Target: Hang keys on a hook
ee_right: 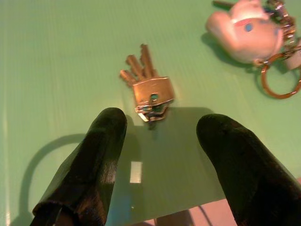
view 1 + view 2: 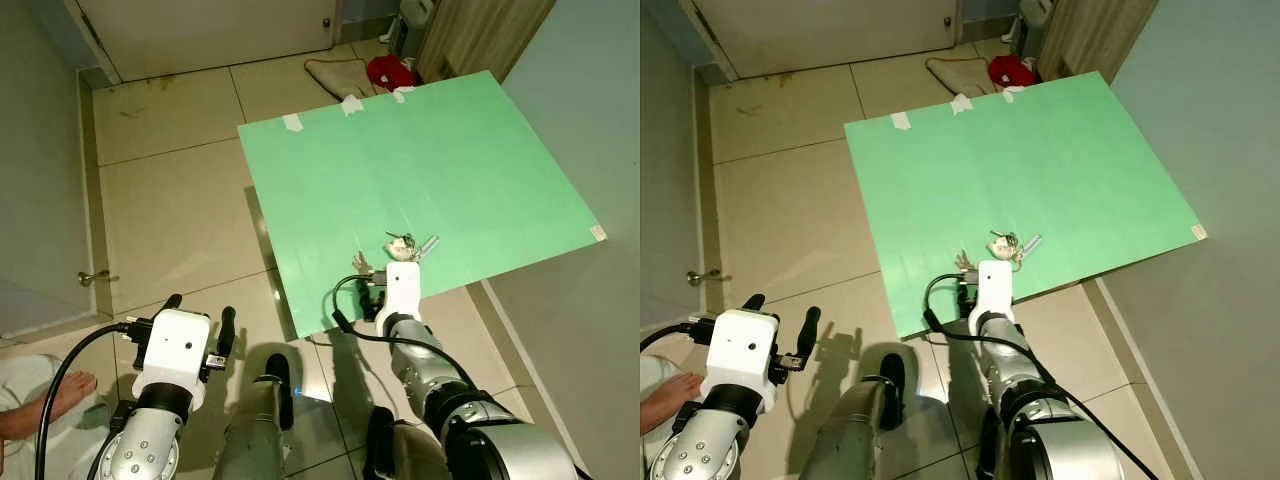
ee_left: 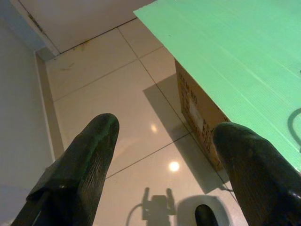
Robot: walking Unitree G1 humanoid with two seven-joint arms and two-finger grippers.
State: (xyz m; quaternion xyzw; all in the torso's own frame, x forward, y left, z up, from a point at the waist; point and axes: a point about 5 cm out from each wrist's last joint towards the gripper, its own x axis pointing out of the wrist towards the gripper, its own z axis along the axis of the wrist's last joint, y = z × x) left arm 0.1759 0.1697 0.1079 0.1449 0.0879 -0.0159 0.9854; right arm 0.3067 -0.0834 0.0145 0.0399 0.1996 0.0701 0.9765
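Two bunches of metal lay low on the green board [image 2: 430, 170] in the left eye view: keys at centre, and a toy keyring just to their upper right. The right gripper [image 2: 372, 296] sat just below the keys. The left gripper [image 2: 200, 322] hung at lower left over floor [image 2: 170, 190]. In the left wrist view, its fingers [image 3: 77, 165] were wide apart, empty. In the right wrist view, the right fingers [image 1: 96, 155] were spread, empty, the keys [image 1: 146, 90] between and beyond them, untouched; the toy keyring [image 1: 256, 35] upper right.
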